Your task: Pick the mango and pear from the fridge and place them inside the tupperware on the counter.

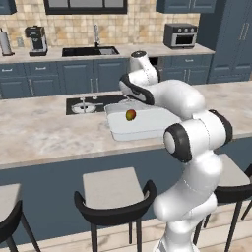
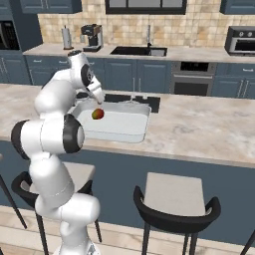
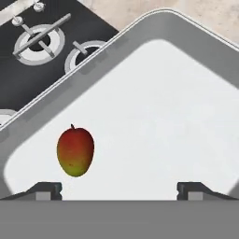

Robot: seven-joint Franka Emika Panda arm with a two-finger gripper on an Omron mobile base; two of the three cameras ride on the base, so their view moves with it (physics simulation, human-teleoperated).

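Mango (image 3: 75, 152) lies loose inside our white tupperware (image 3: 186, 116) on the speckled worktop (image 1: 39, 128), beside the black cooktop (image 3: 42, 51); our pincer (image 3: 119, 189) hangs above, fingers spread wide, holding nothing.

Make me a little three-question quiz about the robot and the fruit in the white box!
1. True or false: the mango is inside the tupperware.
2. The gripper above it is: A) shut on the mango, B) open, holding nothing.
3. What black thing sits on the counter right beside the tupperware?

Key: 1 true. 2 B; its fingertips stand wide apart, clear of the mango. 3 the cooktop.
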